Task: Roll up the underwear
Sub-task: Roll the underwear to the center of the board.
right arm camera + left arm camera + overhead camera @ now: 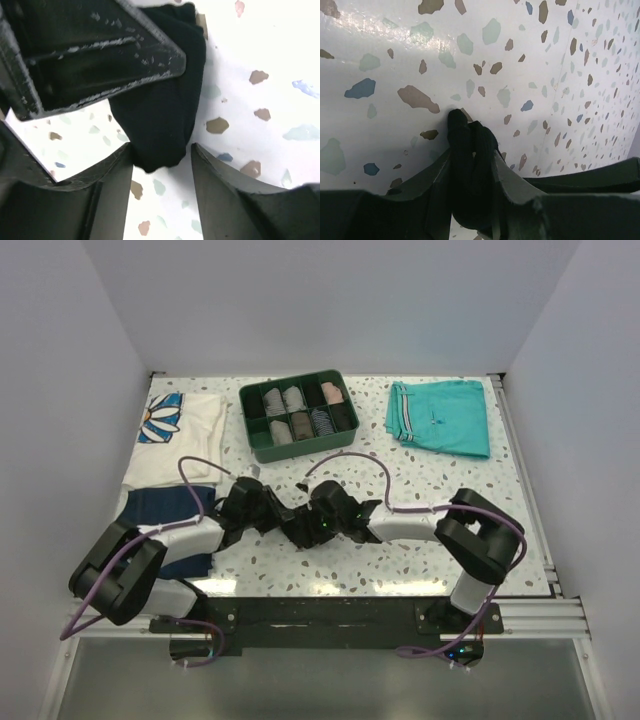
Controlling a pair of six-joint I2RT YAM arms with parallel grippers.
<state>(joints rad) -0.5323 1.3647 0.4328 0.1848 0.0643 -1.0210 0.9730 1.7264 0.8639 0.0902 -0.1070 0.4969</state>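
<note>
The underwear (pixel 470 165) is a black bunched roll of soft fabric on the speckled table; no beige lining shows. My left gripper (pixel 471 152) is shut on it, one finger on each side. In the right wrist view the underwear (pixel 160 115) lies at my right gripper's (pixel 161 150) tips. That gripper is open, its fingers apart on either side of the roll's end, and the left gripper's finger (pixel 100 50) presses on the roll's far part. In the top view both grippers, left (pixel 283 520) and right (pixel 312 523), meet at the table's near middle and hide the underwear.
A green divided tray (pixel 290 381) with several small rolls stands at the back middle. Teal shorts (pixel 440 417) lie back right. A white shirt with a flower print (pixel 180 425) lies back left, and a navy folded garment (pixel 165 505) lies under the left arm.
</note>
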